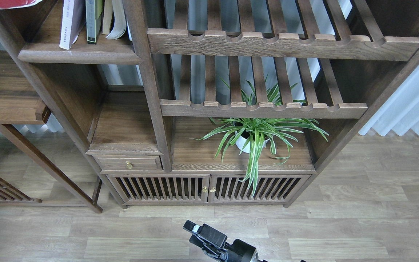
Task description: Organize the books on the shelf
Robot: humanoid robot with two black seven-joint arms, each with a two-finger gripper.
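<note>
Only a thin strip of the red book (pixel 6 3) shows, at the top left corner above the shelf; what holds it is out of view. The pale lavender-white book (pixel 70 23) leans upright on the dark-brown shelf (pixel 78 57), with the black-grey book with a greenish panel (pixel 94 20) upright to its right. My left gripper is out of view. My right gripper (pixel 198 233) is low at the bottom centre above the floor, seen dark and end-on, so I cannot tell whether it is open or shut.
Another pale book with fanned pages (pixel 115 22) stands right of the two books, against the upright post (pixel 140 54). Slatted racks (pixel 267 43) fill the right side. A potted spider plant (pixel 253 138) sits on the lower board above the cabinet doors (pixel 206 189).
</note>
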